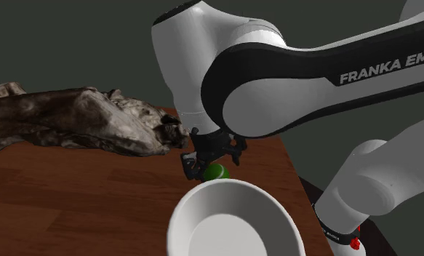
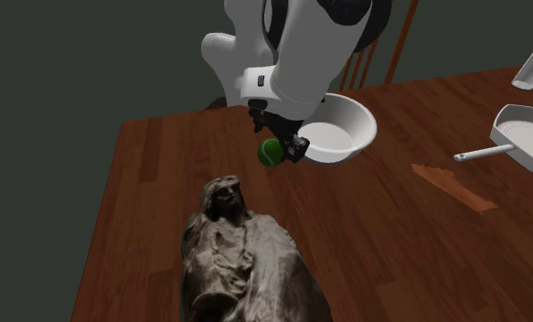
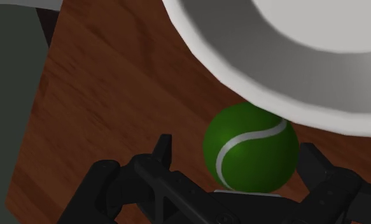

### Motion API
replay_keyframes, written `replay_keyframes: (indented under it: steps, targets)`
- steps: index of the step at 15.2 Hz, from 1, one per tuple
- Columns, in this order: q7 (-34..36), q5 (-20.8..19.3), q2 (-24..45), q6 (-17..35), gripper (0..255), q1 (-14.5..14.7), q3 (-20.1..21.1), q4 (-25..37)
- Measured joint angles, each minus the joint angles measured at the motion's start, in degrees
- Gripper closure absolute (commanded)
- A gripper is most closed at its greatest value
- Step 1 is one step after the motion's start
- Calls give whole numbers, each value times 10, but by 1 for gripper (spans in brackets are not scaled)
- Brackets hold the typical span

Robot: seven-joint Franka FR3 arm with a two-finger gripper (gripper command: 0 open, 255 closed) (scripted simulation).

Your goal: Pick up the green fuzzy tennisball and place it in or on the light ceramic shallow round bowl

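The green tennis ball (image 3: 251, 147) with a white seam lies between the two black fingers of my gripper (image 3: 238, 151). The fingers stand apart, and a gap shows between one fingertip (image 3: 165, 147) and the ball, so it is not clasped. The rim of the light round bowl (image 3: 286, 70) overhangs the ball's far side. In the shoulder view the ball (image 1: 217, 172) sits just behind the bowl (image 1: 236, 222), with the gripper (image 1: 203, 169) beside it. In the second exterior view the ball (image 2: 271, 152) is to the left of the bowl (image 2: 342, 128), under the gripper (image 2: 287, 146).
A large dark stone-like sculpture (image 1: 86, 120) lies across the wooden table (image 1: 72, 204) behind the gripper, close to the ball. A white pan (image 2: 520, 137) and a pale cup (image 2: 532, 64) stand at the second exterior view's right. A wooden chair (image 2: 383, 50) stands behind the bowl.
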Motion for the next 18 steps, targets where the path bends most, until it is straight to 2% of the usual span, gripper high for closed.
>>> replay_keyframes:
  steps: [2, 8, 9, 18]
  targets:
    - [0, 3, -2, 17, 0, 2, 1, -14]
    - [-2, 3, -2, 19, 0, 2, 1, -21]
    - [-2, 3, -2, 19, 255, 2, 1, -21]
    - [-2, 3, -2, 19, 255, 2, 1, -21]
